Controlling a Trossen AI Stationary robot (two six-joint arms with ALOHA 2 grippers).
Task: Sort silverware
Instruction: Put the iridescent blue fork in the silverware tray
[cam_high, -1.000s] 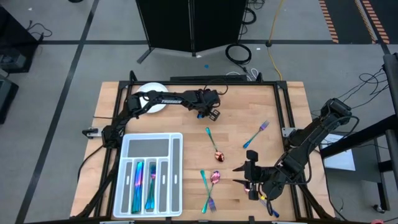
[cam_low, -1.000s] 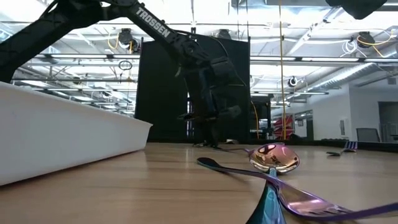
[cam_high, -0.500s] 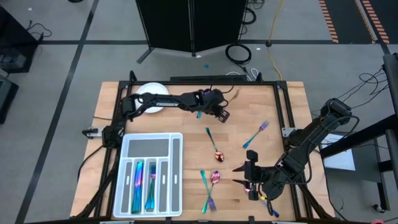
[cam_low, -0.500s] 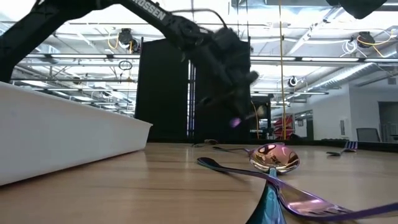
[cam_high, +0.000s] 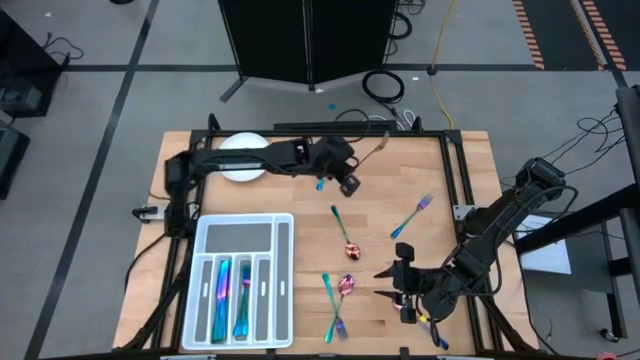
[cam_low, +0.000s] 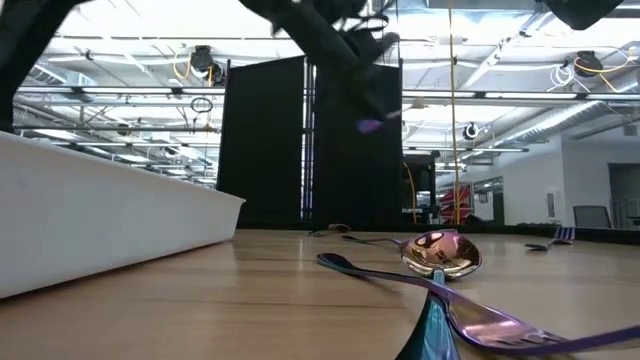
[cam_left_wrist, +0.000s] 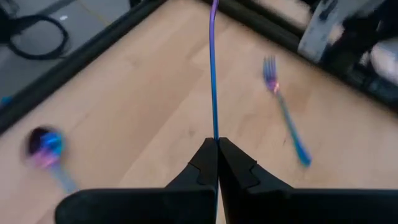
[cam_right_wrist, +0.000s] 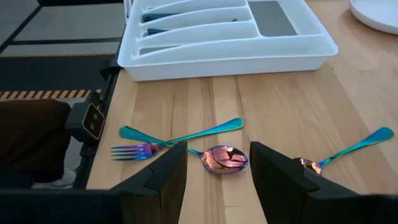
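Note:
My left gripper (cam_high: 349, 182) hangs over the far middle of the table, shut on a slim iridescent piece of silverware (cam_left_wrist: 213, 68) that sticks out past its fingertips. The piece shows edge-on, so I cannot tell its kind. My right gripper (cam_high: 390, 282) stands open near the front right, above a spoon (cam_right_wrist: 225, 157) that lies flat on the wood. A fork and a teal handle (cam_right_wrist: 180, 138) lie crossed beside that spoon. Another spoon (cam_high: 345, 235) and a fork (cam_high: 412, 215) lie on the table's middle. My left gripper pinches one end of the slim piece (cam_left_wrist: 214, 132) between its two fingertips. The fingers slant downward, and the piece runs on ahead of them, roughly along their line. It is lifted clear of the table, with its free end (cam_high: 381, 145) toward the far right.
A white compartment tray (cam_high: 285, 250) with several pieces in its slots stands at the front left. A white plate (cam_high: 243, 160) sits at the far left. Bare wood lies between the tray and the loose pieces.
My left gripper has risen from table height to well above it, carrying the slim piece clear of the wood. It has also shifted a little toward the table's right edge and tipped less steeply.

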